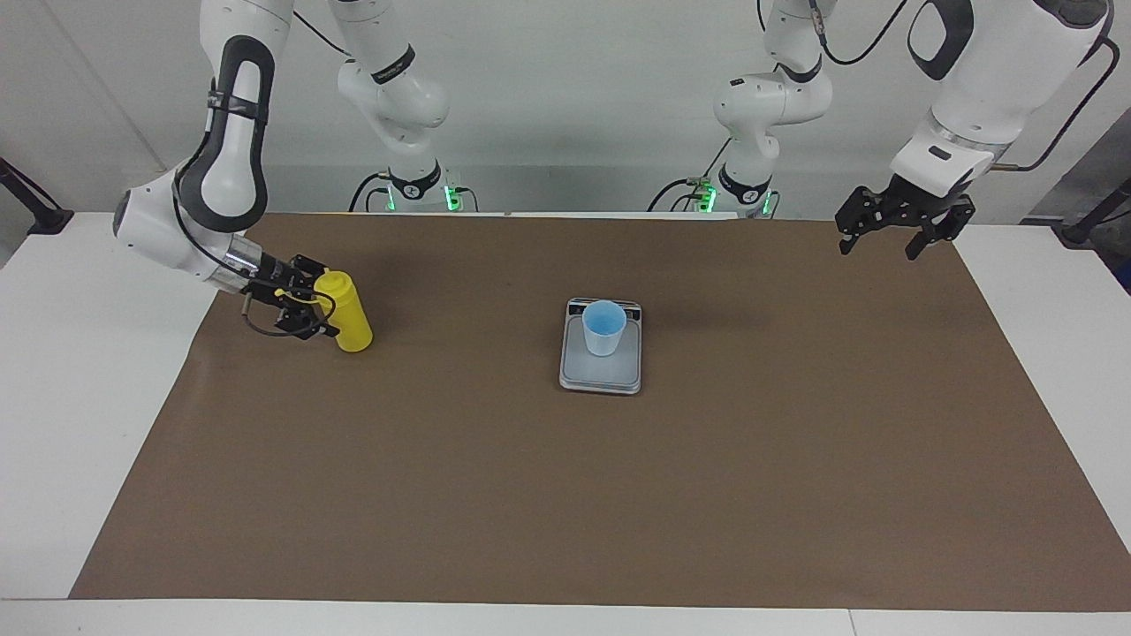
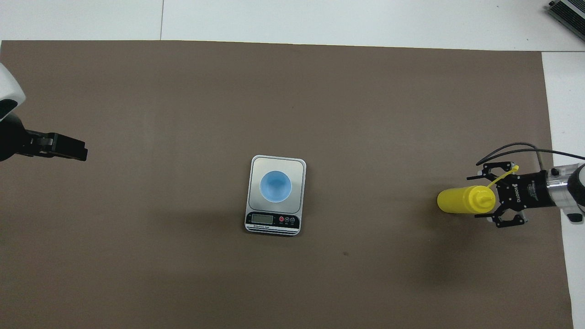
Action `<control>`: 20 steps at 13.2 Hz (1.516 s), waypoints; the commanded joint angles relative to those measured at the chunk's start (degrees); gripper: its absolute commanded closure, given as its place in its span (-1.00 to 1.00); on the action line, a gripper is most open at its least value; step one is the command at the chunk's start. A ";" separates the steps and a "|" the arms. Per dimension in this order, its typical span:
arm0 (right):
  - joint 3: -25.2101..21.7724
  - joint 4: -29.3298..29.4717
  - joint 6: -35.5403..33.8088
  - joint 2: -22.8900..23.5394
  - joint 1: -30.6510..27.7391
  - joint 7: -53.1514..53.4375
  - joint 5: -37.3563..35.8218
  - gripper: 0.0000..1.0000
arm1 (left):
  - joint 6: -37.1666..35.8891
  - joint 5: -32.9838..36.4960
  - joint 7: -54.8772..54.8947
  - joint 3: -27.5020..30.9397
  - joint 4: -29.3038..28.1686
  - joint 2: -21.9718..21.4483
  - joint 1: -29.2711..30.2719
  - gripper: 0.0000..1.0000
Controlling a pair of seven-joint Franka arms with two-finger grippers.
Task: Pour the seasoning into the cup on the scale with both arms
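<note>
A: Entry, largest first. White table (image 1: 53, 424) carries a brown rectangular paper mat (image 1: 565, 495) over most of its top; white margins show at both arms' ends and along the edge farthest from the robots.

B: Open room?

A: Taking the overhead view as a clock face centred on the scale, the mat is bare from 9 round through 12 to about 2, and again from 4 to 8. Only the 3 o'clock direction is occupied, close to the mat's edge at the right arm's end.

B: The scale?

A: Flat grey rectangular kitchen scale (image 2: 276, 195) at mid-mat, dark display strip on the edge nearest the robots. Small light blue tapered plastic cup (image 2: 275, 186) stands upright on its pale plate, mouth open.

B: Arms?

A: Right arm bends low, forearm near level. Right gripper (image 1: 311, 305) sits just above the mat at 3 o'clock, fingers wide, one on each side of the top of the yellow plastic squeeze bottle (image 1: 346, 311); whether they touch it, cannot tell. The bottle stands on the mat, well apart from the scale, tethered cap loose beside the gripper.

B: Left?

A: Left gripper (image 1: 892, 237) hangs over the mat's edge at the left arm's end, about 9 o'clock, fingers spread, holding nothing.
</note>
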 commanded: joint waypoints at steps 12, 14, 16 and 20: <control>2.35 6.54 -0.83 -10.81 10.97 -19.92 -25.62 -1.00 | 0.08 -0.61 -1.35 -0.13 -0.98 -1.35 -0.02 -1.00; 2.35 6.54 -0.83 -12.21 14.58 -20.46 -26.87 -1.00 | 0.08 -0.61 -1.35 -0.13 -1.07 -1.35 -0.02 -1.00; 2.44 8.02 -1.00 -13.44 18.88 -20.72 -27.04 -1.00 | -0.01 -0.61 -1.35 -0.13 -0.98 -1.35 -0.02 -1.00; 2.79 18.02 -5.56 -10.82 21.54 -27.38 -30.30 -1.00 | 0.17 -0.61 -1.35 -0.13 -0.98 -1.35 -0.02 -1.00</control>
